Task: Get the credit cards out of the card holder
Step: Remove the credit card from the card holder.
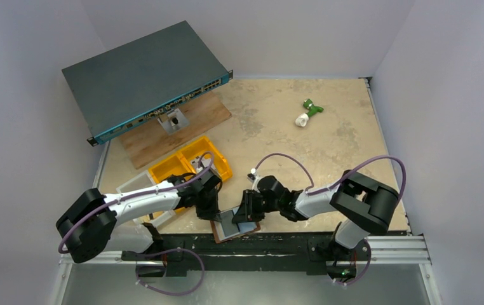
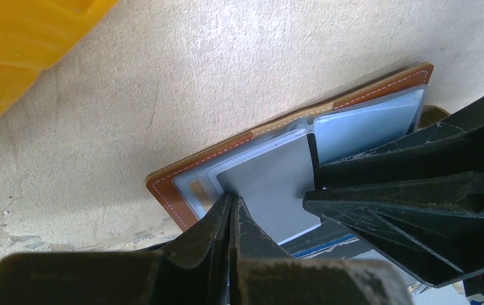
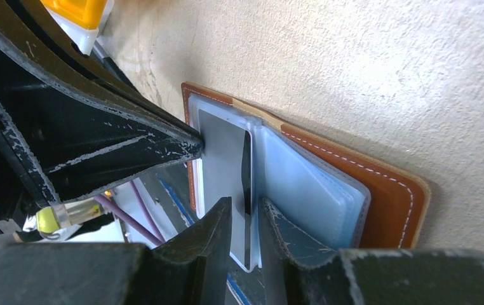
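The brown card holder lies open at the table's near edge, its clear sleeves facing up; it also shows in the left wrist view and the right wrist view. A grey credit card lies on its left half and reaches to the holder's middle; the right wrist view shows it too. My left gripper is shut, with its tips pressing on the card's corner. My right gripper has its jaws a narrow gap apart, astride the card's inner edge.
A yellow bin and a white tray stand just behind my left arm. A network switch on a wood board is at the back left. A green and white object lies at the back right.
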### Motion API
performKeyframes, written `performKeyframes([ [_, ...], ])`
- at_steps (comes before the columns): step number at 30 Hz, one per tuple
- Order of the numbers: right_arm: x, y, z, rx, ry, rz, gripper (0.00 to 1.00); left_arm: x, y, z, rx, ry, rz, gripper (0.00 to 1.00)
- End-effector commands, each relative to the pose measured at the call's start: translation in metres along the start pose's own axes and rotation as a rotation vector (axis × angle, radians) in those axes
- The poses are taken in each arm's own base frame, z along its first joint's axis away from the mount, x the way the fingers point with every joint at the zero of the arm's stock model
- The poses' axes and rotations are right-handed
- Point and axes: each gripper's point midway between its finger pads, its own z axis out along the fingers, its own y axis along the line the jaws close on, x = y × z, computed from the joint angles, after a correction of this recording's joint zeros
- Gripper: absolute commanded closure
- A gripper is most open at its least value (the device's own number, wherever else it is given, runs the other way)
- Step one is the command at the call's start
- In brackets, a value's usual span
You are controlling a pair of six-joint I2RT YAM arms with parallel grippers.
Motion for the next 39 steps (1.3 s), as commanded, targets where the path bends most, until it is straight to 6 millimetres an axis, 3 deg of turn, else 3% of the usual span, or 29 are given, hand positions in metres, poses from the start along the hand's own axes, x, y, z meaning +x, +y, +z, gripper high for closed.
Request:
performKeyframes([
  [1,0.000,0.014,-0.002,-0.103,0.006,0.016,0.78,-0.001,0.021,0.013,-0.082,-0.023,0.006,1.00],
  [12,-0.005,0.016,-0.014,-0.208,-0.018,0.081,0.81,0.003,0.028,0.015,-0.116,-0.006,0.002,1.00],
  [25,-0.003,0.013,-0.009,-0.206,-0.004,0.098,0.92,0.002,0.026,0.014,-0.112,-0.002,0.013,1.00],
  [29,-0.006,0.005,-0.013,-0.179,-0.037,0.121,1.00,0.003,0.030,0.014,-0.127,0.002,0.013,1.00],
  [39,-0.015,-0.020,-0.028,-0.077,-0.143,0.168,1.00,0.007,0.040,0.016,-0.158,0.013,0.006,1.00],
])
